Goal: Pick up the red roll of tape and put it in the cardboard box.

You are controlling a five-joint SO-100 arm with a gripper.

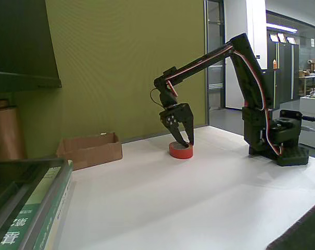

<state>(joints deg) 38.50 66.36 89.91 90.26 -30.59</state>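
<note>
The red roll of tape (180, 151) lies flat on the white table, right of centre in the fixed view. My black gripper (187, 142) reaches down over it at a slant, its fingertips reaching the top of the roll, one seemingly inside the core and one at the rim. The jaws stand slightly apart, and I cannot tell whether they press on the roll. The roll rests on the table. The low brown cardboard box (90, 150) sits at the left against the green wall, well apart from the roll.
The arm's base (282, 143) stands at the right of the table (199, 198). A tall brown cylinder (5, 133) stands at far left behind stacked books (37, 208) in the near left corner. A dark shelf (22, 47) overhangs upper left.
</note>
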